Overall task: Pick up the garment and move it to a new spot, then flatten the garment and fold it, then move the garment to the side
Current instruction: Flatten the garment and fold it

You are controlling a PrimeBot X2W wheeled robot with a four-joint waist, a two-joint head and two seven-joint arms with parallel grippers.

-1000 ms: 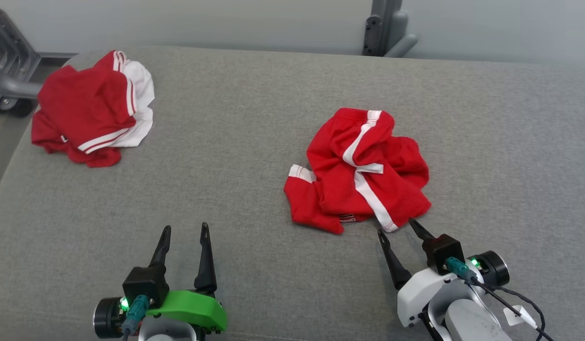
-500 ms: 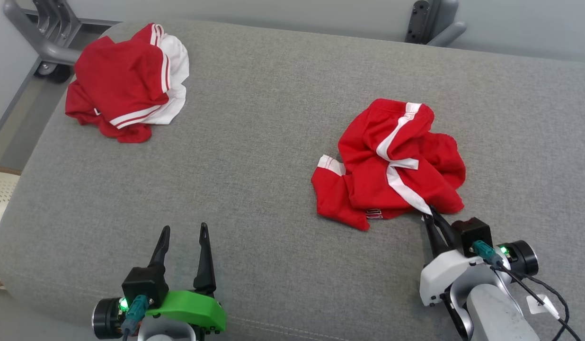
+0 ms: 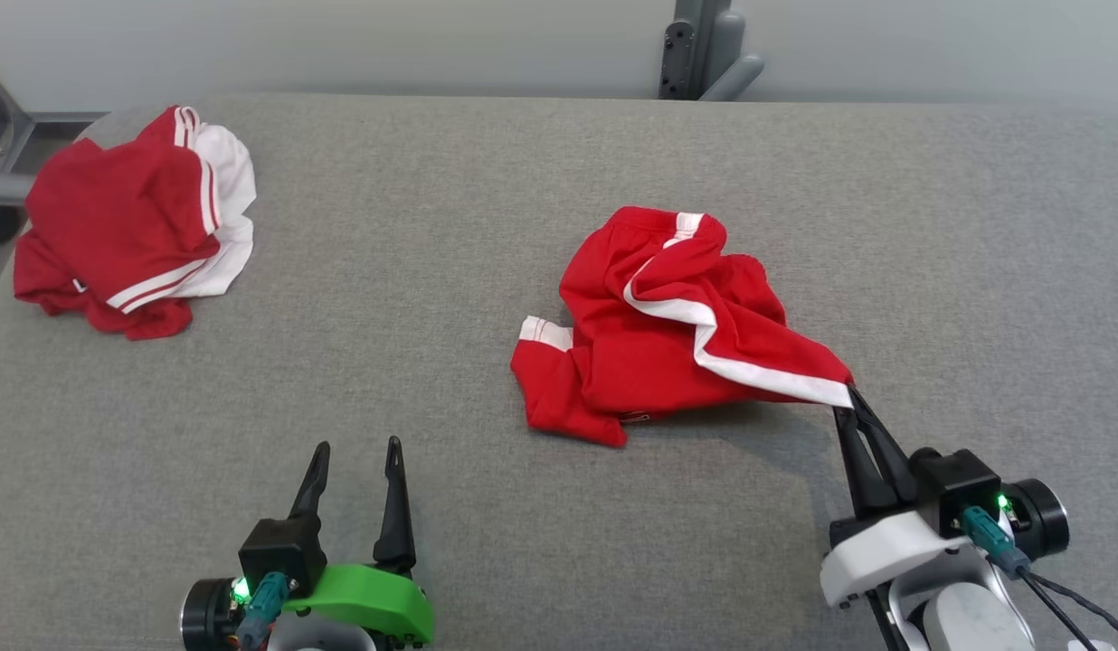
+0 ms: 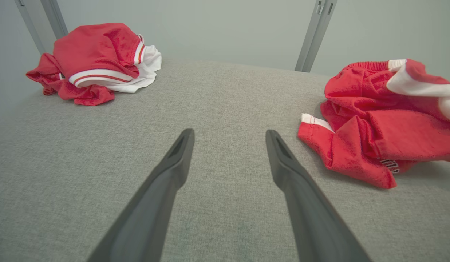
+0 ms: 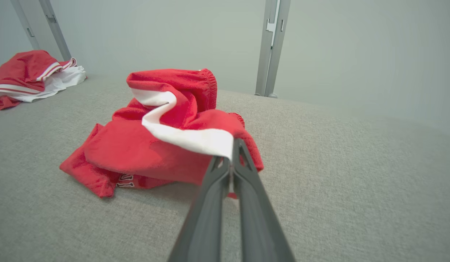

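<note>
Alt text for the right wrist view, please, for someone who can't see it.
The right pincer, shut, pinches the white-striped edge of a crumpled red garment and holds that edge lifted off a grey fabric surface. A second red and white garment lies bunched at the far left.

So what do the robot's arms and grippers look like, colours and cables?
Each gripper has two long, tapering dark fingers on a black block, with a teal connector, a green light and a black round cap. The left gripper sits on a bright green shell, the right gripper on a white shell with a pale forearm and thin black cables.
</note>
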